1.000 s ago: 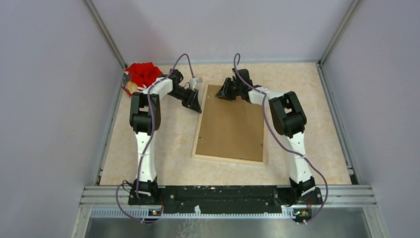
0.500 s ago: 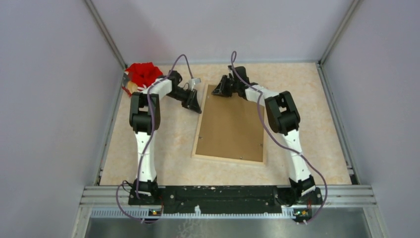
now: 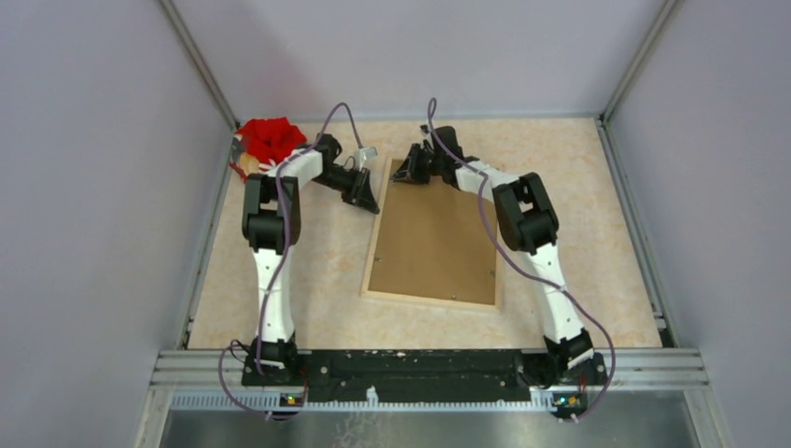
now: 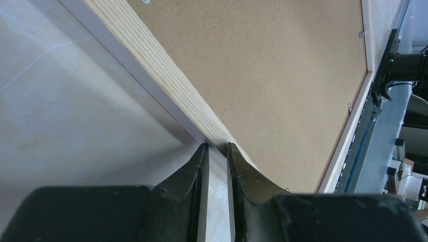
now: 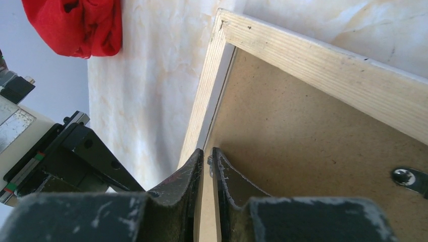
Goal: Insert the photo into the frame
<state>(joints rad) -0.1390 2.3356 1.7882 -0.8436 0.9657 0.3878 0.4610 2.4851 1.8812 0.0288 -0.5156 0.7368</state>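
1. Top view: the frame [image 3: 429, 300] lies flat mid-table [image 3: 578, 187], wood back up, with the brown backing board [image 3: 437, 233] seated in it and a short end toward the far edge. No photo in sight in any view, so I can't place it. The left gripper [image 3: 370, 201] is outside the frame's left rail. The right gripper [image 3: 401, 175] is at its far-left corner, and the two are close together. The red cloth [image 3: 269, 138] sits in the table's far-left corner, apart from both.
2. Left wrist: fingers nearly together, thin slit. The rail's outer edge runs into the slit. Can't tell if they bite.
3. Right wrist: same thin slit, sitting at the left rail's inner lip just short of the corner. Can't confirm a grip. A metal tab [image 5: 408, 177] sits on the board just inside the far rail.
4. My read: I'm working the metal tab at that rail with the right gripper to free the board, while the left steadies the frame. I'd confirm both pinches first, then turn the tab with the frame kept flat, watching arm clearance. The tabs look like they need turning before the board comes out.
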